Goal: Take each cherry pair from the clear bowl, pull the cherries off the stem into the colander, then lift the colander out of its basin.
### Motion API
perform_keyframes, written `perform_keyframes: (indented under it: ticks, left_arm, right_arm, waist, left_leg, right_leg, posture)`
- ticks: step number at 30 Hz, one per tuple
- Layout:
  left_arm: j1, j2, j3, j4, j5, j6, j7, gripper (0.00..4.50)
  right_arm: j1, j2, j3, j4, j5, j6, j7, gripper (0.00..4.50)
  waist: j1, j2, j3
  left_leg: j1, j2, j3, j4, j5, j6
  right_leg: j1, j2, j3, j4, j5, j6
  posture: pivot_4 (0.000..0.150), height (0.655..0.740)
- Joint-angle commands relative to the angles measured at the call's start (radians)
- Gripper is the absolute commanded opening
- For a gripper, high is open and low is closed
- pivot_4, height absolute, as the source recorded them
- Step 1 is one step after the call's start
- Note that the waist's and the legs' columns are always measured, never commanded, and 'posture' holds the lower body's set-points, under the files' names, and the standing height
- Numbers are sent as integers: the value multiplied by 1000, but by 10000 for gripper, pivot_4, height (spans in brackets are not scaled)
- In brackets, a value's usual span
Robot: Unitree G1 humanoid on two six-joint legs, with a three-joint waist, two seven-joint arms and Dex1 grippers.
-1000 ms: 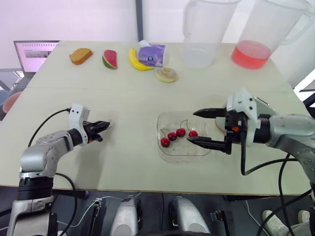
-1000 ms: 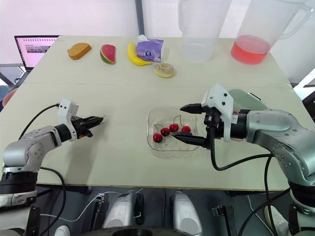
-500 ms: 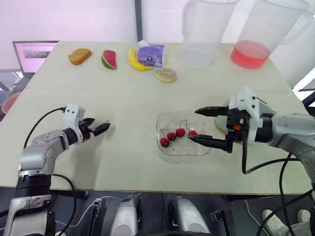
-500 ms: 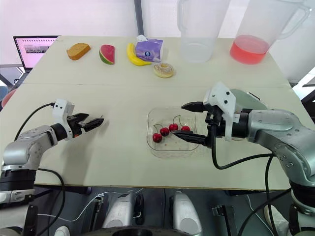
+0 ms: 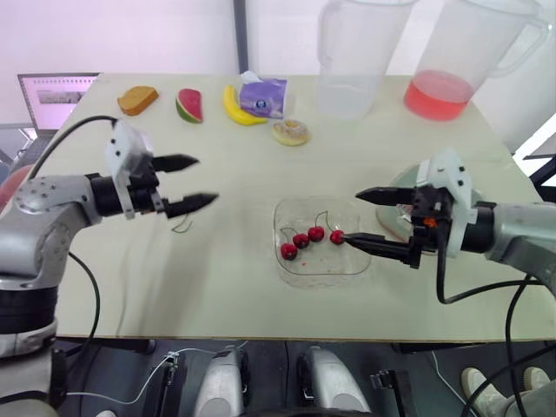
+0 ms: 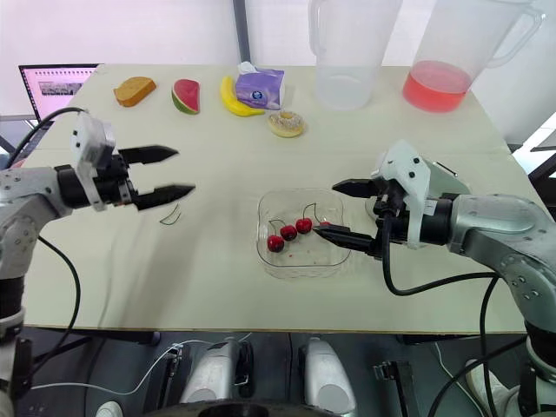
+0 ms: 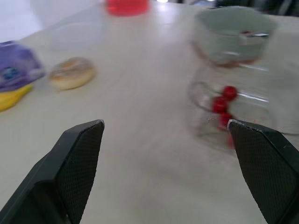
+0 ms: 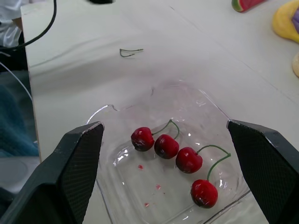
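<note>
Robot with both grippers spread, the right one held above and to the right of a bowl of cherries.
Lower centre, a thin clear bowl (image 5: 321, 266) holds four glossy round cherries (image 8: 188, 159) on wiry green stems. The right gripper (image 5: 352, 217), fingers apart, has its lower finger well above the rightmost cherry; it is too high to shove the light bowl or roll the slick fruit. At left, the left gripper (image 5: 206, 179) hovers agape. Behind the right gripper sits the pale colander (image 7: 233, 22).

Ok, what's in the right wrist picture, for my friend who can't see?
Four red cherries on green stems lie in a clear bowl, framed by the open black fingers of the right gripper. A bare stem lies on the table beyond.
</note>
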Motion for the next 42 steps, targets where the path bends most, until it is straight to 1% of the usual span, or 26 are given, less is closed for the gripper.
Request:
perform_keyframes:
  ticks: [1,5,8,13,17,19,22,24,29,32,40,42]
  left_arm:
    - [-16,55,-20,-51,-8,-61,-114,44486]
    - [-33,65,-65,-64,6,-88,-165,44486]
    - [-33,49,-90,-66,17,-101,-158,44486]
    - [-34,30,-110,-65,27,-113,-143,44486]
    - [-42,19,-129,-59,46,-132,-138,44486]
    - [-51,8,-139,-51,52,-135,-132,44486]
    - [-59,-5,-148,-44,59,-141,-128,44486]
    - [-65,-13,-151,-42,59,-139,-125,44486]
    - [-69,-19,-152,-40,61,-137,-125,44486]
    - [-72,-20,-148,-48,53,-124,-121,44486]
    - [-72,-16,-145,-63,35,-97,-116,44486]
    - [-75,-16,-146,-66,30,-90,-116,45000]
  right_arm:
    - [-27,-48,-14,-26,16,15,6,45000]
    - [-87,-96,66,-13,-16,49,9,45000]
    - [-152,-112,174,3,-77,62,11,45000]
    - [-271,-155,368,44,-210,60,88,45000]
    - [-430,-171,583,114,-375,58,186,45000]
    - [-514,-159,697,143,-449,54,260,45000]
    - [-627,-117,853,222,-603,24,315,45000]
    - [-675,-98,924,265,-686,4,351,45000]
    - [-718,-34,995,323,-800,-12,397,45000]
    - [-730,-19,1048,324,-880,-18,424,45000]
    - [-747,33,1104,315,-1006,8,473,45000]
    - [-752,41,1100,308,-1023,18,483,39340]
  waist:
    - [3,0,0]
    - [7,0,0]
    - [5,0,0]
    - [3,0,0]
    - [2,0,0]
    - [2,0,0]
    - [2,0,1]
    - [2,0,1]
    - [5,0,1]
    - [6,0,1]
    - [5,0,1]
    - [4,0,1]
  left_leg:
    - [0,0,0,0,0,0]
    - [0,-1,0,0,0,0]
    - [-1,-1,0,0,0,1]
    - [-2,0,1,0,0,1]
    - [-2,0,1,1,0,1]
    - [-2,0,2,1,0,1]
    - [-3,0,2,1,-1,1]
    - [-3,0,2,1,-1,1]
    - [-3,-1,3,1,-1,1]
    - [-3,0,3,1,-1,1]
    - [-3,0,3,1,-1,1]
    - [-3,0,3,1,-1,1]
  right_leg:
    - [0,0,0,0,0,0]
    - [0,0,0,-1,0,0]
    - [0,0,0,-1,0,0]
    - [-2,1,1,0,0,0]
    - [-3,1,1,0,0,0]
    - [-4,1,2,0,0,0]
    - [-4,1,2,0,0,0]
    - [-5,1,2,0,0,0]
    - [-5,1,1,0,0,0]
    - [-5,1,1,1,0,0]
    - [-5,1,0,1,0,0]
    - [-5,1,0,1,0,0]
  posture:
    - [1500,7400]
    - [1500,7400]
    - [1500,7400]
    - [1500,7400]
    - [1500,7400]
    - [1500,7400]
    - [1500,7400]
    - [1500,7400]
    - [1500,7400]
    - [1500,7400]
    - [1500,7400]
    - [1500,7400]
